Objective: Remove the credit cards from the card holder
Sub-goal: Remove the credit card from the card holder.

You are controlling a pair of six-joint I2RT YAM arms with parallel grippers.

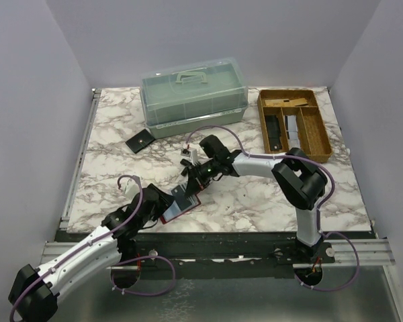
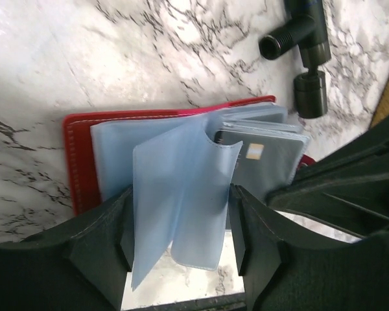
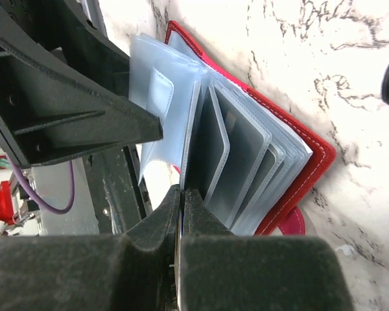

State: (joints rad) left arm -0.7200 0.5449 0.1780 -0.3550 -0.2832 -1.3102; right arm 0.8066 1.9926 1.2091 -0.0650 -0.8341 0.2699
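Grey credit card (image 2: 267, 167) sleeved in red holder (image 2: 78, 155); left end effector (image 2: 181, 194) open, right end effector (image 3: 181, 194) shut.

The left arm (image 1: 74, 258) stretches low from the near left corner, up and to the right. The left gripper (image 1: 169, 202) points right, and its two fingers (image 2: 104, 249) stand well apart. The right arm (image 1: 302, 201) rises from its base, folds at a raised elbow and sends its forearm leftward, wrist tipped down. The right gripper (image 1: 196, 176) has its fingers (image 3: 155, 227) pressed flat together. The two grippers face each other, tips very near.
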